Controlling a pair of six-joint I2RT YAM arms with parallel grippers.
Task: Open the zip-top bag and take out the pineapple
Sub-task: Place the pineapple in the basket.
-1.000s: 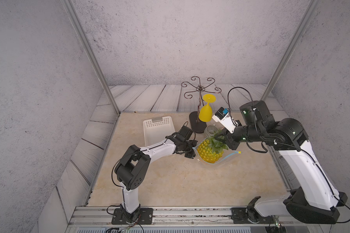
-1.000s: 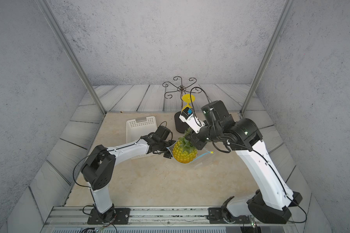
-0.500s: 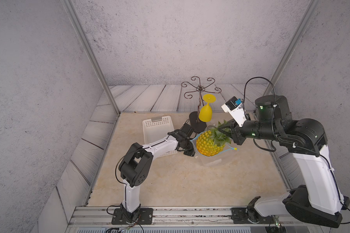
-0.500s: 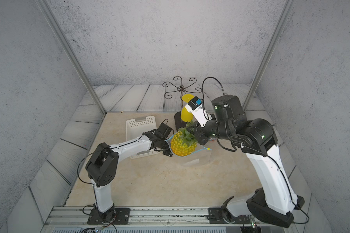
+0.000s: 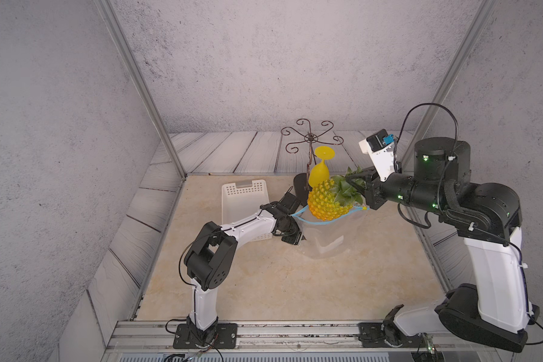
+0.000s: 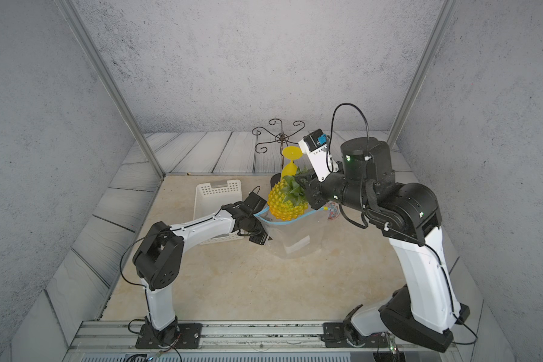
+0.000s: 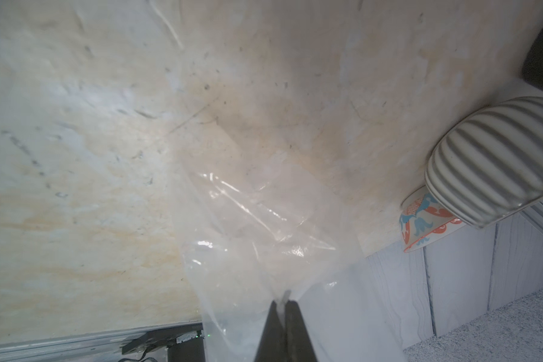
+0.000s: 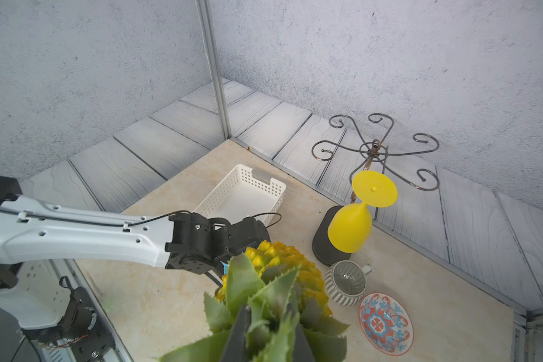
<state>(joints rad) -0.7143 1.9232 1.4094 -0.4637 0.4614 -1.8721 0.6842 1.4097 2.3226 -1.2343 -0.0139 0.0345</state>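
Both my jaws are pinching. My left jaws squeeze the edge of the bag (image 5: 326,244), pressed flat together. My right jaws pinch the green leaves (image 5: 342,191) of the pineapple (image 5: 323,203) and hold it up, tipped sideways. Its bottom sits in the bag's open blue mouth. The bag's low end rests on the surface (image 5: 264,282), near the basket (image 5: 242,200).
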